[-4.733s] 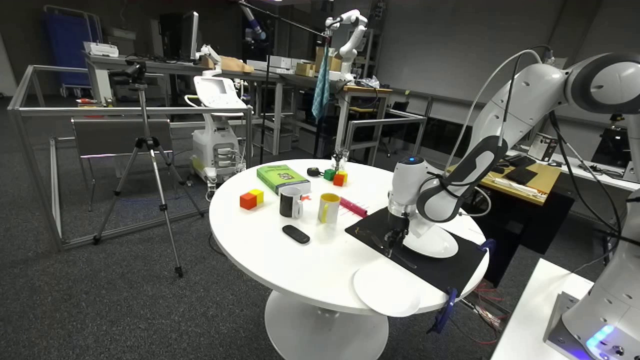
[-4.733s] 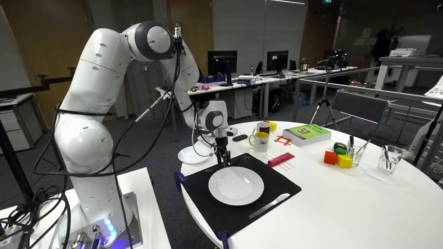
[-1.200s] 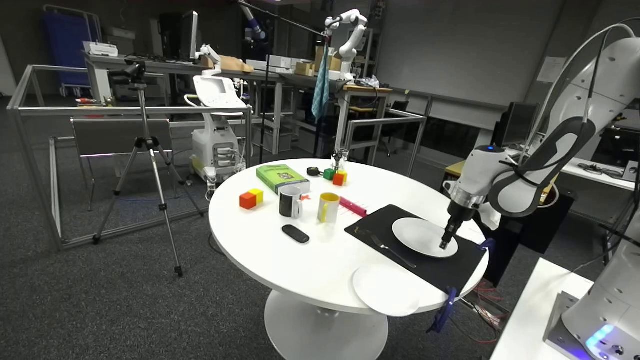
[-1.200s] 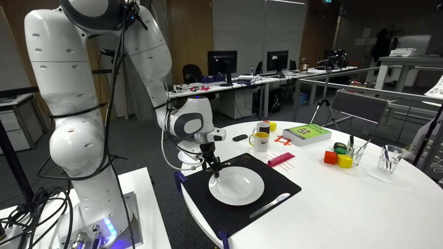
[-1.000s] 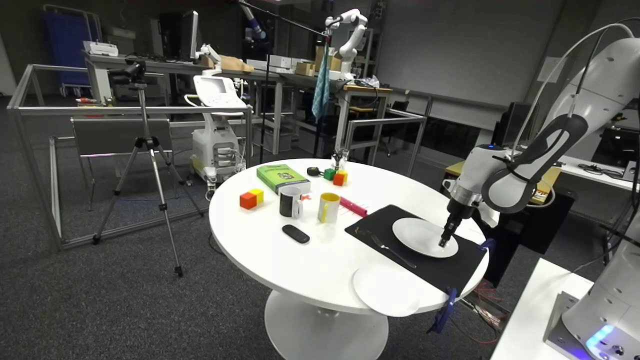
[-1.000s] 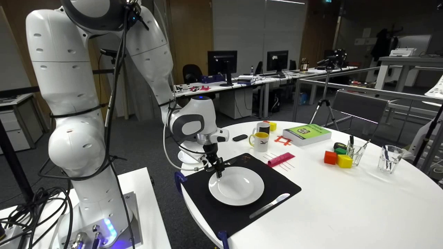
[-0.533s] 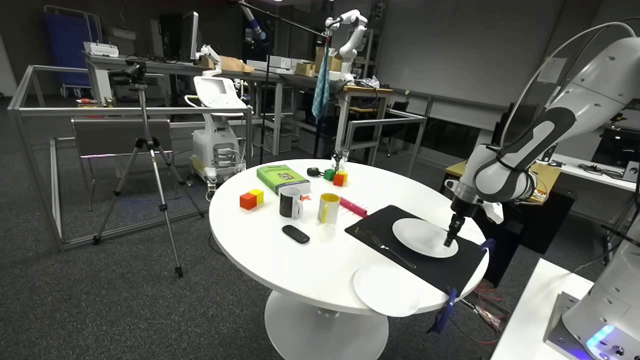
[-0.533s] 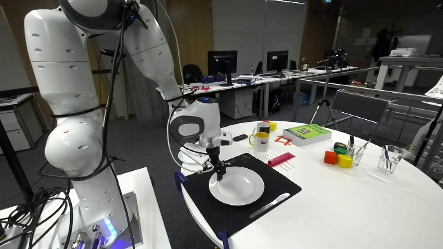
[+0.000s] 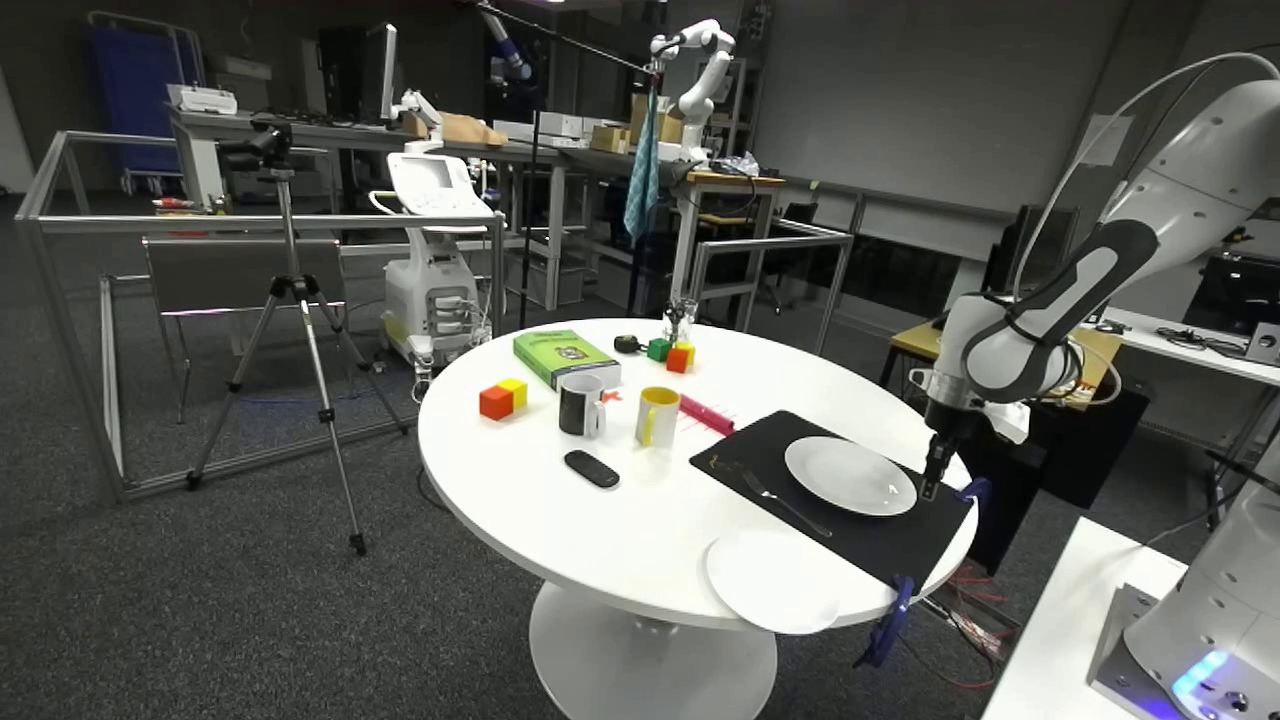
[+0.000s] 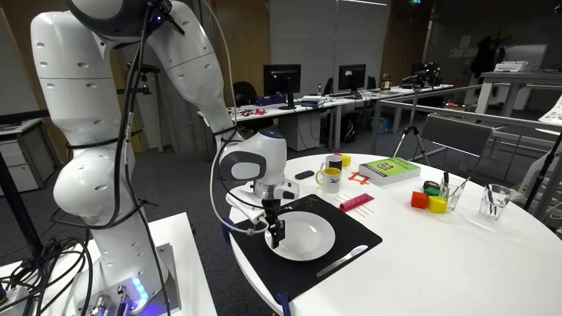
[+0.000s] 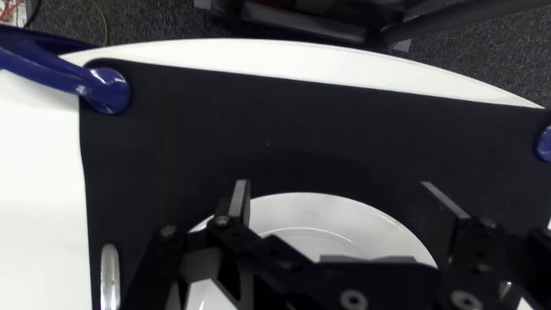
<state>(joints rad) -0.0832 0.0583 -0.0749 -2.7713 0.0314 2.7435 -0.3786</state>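
A black two-fingered gripper point(image 11: 333, 184) is held low over a flat, black, four-sided mat point(image 10: 351, 235). Its fingers point(image 11: 240, 200) are spread wide apart. It is carried by a big white and grey robot arm point(image 10: 189, 61). A round, shiny white plate point(image 10: 307, 237) is laid on the mat, and in the wrist view part of its rim is seen in the gap between the fingers. Two corners of the mat are held down on a round white table point(image 10: 439, 263) by two dark blue clamps point(image 11: 60, 72). In an exterior view, the fingertips point(image 9: 930, 490) are seen just beside the plate, on the side of the clamps. Whether the mat or the plate is touched cannot be told.

A silver metal knife point(image 10: 342, 261) is placed on one side of the plate, and a silver metal fork point(image 9: 800, 516) is placed on the other. Past the fork, a second round white plate point(image 9: 775, 580) is set at the edge of the table. Well apart from the gripper, a white mug point(image 10: 331, 181) with a yellow inside and a yellow handle is stood near a black and white mug point(image 9: 580, 403). Close to them a small, long black remote point(image 9: 592, 468) is laid flat. A thick green book point(image 10: 388, 171) and a bright pink roll point(image 10: 356, 202) are seen on the table too.
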